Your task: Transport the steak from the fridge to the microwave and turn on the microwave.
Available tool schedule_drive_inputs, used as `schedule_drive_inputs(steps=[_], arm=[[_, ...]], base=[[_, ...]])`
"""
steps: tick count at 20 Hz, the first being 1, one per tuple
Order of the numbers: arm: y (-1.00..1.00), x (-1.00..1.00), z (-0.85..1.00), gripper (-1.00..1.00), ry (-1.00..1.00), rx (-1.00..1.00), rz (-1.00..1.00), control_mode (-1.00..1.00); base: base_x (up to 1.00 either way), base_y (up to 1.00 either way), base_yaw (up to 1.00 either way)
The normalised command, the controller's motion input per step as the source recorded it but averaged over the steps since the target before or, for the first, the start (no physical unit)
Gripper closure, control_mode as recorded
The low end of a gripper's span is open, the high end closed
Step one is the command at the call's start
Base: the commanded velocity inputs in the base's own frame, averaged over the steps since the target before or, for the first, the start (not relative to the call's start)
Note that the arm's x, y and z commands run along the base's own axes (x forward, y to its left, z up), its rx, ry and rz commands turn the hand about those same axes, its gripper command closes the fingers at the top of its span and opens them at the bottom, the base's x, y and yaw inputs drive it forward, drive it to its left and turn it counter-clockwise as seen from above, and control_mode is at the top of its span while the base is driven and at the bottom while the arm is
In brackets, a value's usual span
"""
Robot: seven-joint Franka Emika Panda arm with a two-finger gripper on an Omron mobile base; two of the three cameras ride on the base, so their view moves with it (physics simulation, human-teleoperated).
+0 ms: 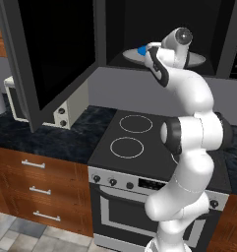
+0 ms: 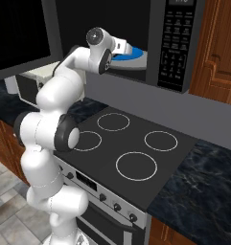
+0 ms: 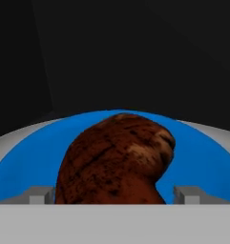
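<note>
I see the gripper (image 3: 114, 195) spread either side of the steak (image 3: 117, 159) at the blue plate's (image 3: 202, 157) centre; soft, greasy, so grip its thick middle.

White arm (image 1: 189, 147) w/ bulbous glossy segments, dark grey bands at joints, round grey cap at wrist; small pale fingers (image 3: 40, 194).

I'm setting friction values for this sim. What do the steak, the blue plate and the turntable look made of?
Steak: seared meat, mottled brown, matte and cracked. Blue plate: probably glazed ceramic or plastic, flat uniform colour, smooth. Turntable: plain grey and smooth, possibly glass or plastic; the render leaves it open.
</note>
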Motion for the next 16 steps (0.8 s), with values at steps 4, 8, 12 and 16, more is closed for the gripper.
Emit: schedule_drive_inputs(steps=[4, 8, 12, 16], arm=[[0.00, 0.00, 0.36, -1.00, 0.00, 0.00, 0.00, -1.00], [0.00, -0.05, 0.37, -1.00, 0.00, 0.00, 0.00, -1.00], [0.00, -0.43, 0.06, -1.00, -0.05, 0.00, 0.00, -1.00], [0.13, -0.63, -0.28, -1.00, -0.09, 0.00, 0.00, -1.00]], base=[[0.00, 0.00, 0.00], [0.00, 0.00, 0.00], [0.00, 0.00, 0.00], [0.00, 0.00, 0.00]])
